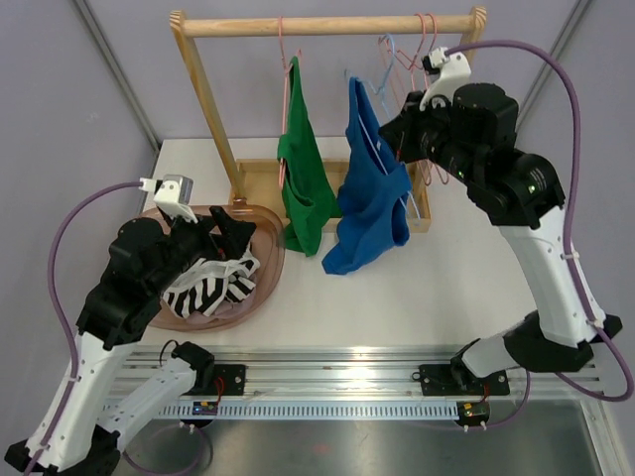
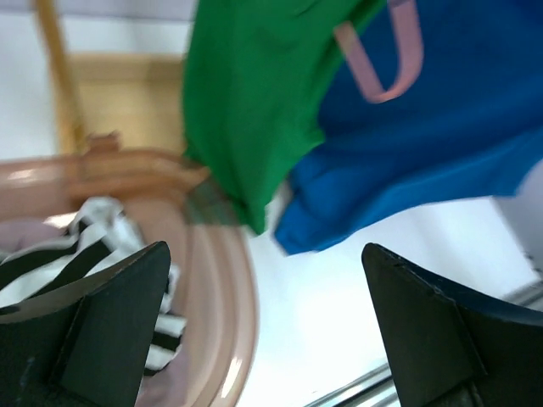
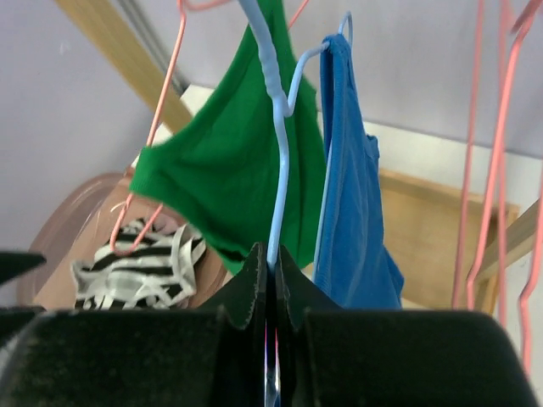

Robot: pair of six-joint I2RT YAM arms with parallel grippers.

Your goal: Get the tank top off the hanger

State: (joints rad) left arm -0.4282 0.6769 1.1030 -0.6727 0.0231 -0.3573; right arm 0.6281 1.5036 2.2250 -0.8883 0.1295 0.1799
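Note:
A blue tank top (image 1: 372, 198) hangs on a light blue wire hanger (image 1: 385, 74), off the wooden rack (image 1: 327, 25). A green tank top (image 1: 303, 188) hangs to its left on a pink hanger. My right gripper (image 1: 395, 129) is shut on the blue hanger's wire; in the right wrist view the wire (image 3: 276, 153) runs up from the closed fingertips (image 3: 270, 259), with the blue top (image 3: 352, 186) to its right. My left gripper (image 1: 233, 233) is open and empty above the basin; in its wrist view (image 2: 265, 254) the green top (image 2: 254, 110) and blue top (image 2: 424, 153) hang ahead.
A pink basin (image 1: 268, 273) at the left holds a black-and-white striped garment (image 1: 213, 283). Empty pink hangers (image 3: 484, 153) hang at the rack's right end. The rack's wooden base tray (image 1: 253, 178) lies behind the tops.

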